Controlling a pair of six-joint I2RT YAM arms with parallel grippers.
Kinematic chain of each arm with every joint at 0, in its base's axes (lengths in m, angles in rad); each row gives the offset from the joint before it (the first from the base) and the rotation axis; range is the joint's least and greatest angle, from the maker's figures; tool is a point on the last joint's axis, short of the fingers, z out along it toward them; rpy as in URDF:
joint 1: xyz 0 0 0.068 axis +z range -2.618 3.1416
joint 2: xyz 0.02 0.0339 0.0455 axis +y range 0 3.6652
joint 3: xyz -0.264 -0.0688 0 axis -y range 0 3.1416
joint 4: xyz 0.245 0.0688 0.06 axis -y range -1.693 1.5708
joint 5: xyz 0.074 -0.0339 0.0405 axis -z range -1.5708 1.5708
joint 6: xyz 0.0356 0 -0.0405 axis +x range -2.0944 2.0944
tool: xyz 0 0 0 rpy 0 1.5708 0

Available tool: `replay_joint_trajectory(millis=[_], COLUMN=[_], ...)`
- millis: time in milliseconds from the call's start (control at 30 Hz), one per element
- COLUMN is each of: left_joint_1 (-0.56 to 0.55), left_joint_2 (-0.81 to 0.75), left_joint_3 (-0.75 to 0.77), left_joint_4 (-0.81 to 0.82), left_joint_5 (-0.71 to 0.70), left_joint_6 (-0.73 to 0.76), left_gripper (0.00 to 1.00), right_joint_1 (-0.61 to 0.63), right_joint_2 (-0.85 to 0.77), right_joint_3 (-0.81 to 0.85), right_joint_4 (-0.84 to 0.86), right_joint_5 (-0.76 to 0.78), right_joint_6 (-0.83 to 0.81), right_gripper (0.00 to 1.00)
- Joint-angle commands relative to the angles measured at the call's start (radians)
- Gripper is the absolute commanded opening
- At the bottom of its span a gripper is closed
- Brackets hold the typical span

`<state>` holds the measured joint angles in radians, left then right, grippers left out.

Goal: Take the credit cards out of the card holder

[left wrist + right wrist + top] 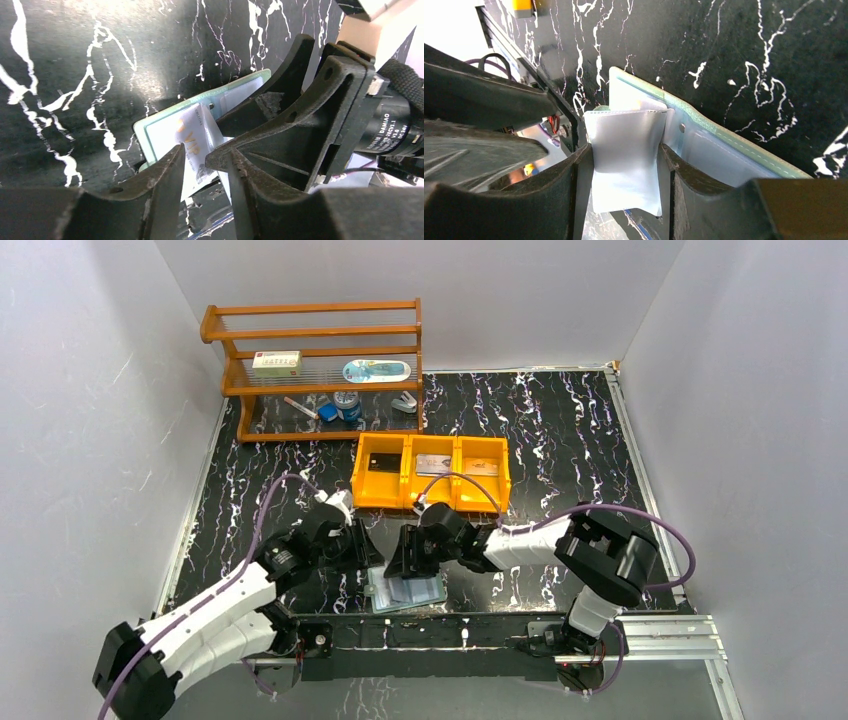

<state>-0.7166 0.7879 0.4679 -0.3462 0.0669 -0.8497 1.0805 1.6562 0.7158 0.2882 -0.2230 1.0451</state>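
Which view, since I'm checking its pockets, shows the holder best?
Right wrist: the open holder sits close and large, its clear pockets and green edge sharp. Left wrist shows one end, the rest blocked. Top shows it tiny and partly covered.

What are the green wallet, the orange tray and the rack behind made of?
The card holder looks like vinyl or faux leather: matt muted green, seemingly stitched along the edge. Its pockets seem clear glossy plastic film; they shine and buckle. The orange tray is likely moulded plastic: even colour, smooth walls. The rack is probably varnished wood: warm brown, slight sheen.
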Motion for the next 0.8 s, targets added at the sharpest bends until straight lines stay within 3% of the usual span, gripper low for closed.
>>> replay_joint_trajectory(millis=[0, 367, 500, 767], left_joint_1=[-0.001, -0.003, -0.002, -0.005], left_joint_2=[0.07, 0.255, 0.262, 0.311], left_joint_3=[-0.007, 0.036, 0.03, -0.016], left_joint_4=[0.078, 0.009, 0.016, 0.251], left_joint_5=[0.143, 0.105, 0.093, 0.309], left_joint_6=[0.04, 0.03, 0.01, 0.021], left_gripper=[0.33, 0.14, 0.11, 0.13], right_joint_1=[-0.013, -0.015, -0.017, -0.016], right_joint_2=[-0.03, -0.033, -0.034, -0.048], right_joint_3=[-0.072, -0.088, -0.088, -0.1], right_joint_4=[0.033, 0.065, 0.069, 0.126], right_joint_5=[-0.004, 0.002, 0.002, -0.01], right_joint_6=[0.047, 0.076, 0.076, 0.091], right_gripper=[0.56, 0.57, 0.57, 0.6])
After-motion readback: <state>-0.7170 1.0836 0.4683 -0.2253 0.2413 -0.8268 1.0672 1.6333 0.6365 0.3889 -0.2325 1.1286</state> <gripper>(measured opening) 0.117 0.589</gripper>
